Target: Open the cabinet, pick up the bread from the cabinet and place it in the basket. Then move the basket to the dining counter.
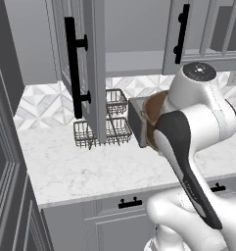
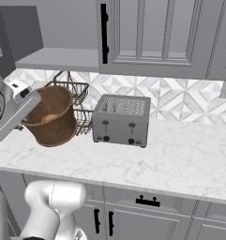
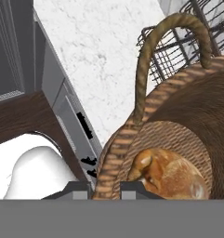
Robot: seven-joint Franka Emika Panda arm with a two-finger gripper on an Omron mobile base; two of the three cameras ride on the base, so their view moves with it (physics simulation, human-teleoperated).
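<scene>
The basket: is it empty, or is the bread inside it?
Not empty: the bread lies on the bottom of the basket, seen from above in the hand view.

Flat even rendered light, soft faint shadows, sharp focus, no glare

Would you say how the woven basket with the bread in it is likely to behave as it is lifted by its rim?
The basket is gripped at one side of its rim by the gripper, so it will probably hang tilted. The woven wall may flex somewhat. The bread lies loose on the bottom and could slide.
</scene>
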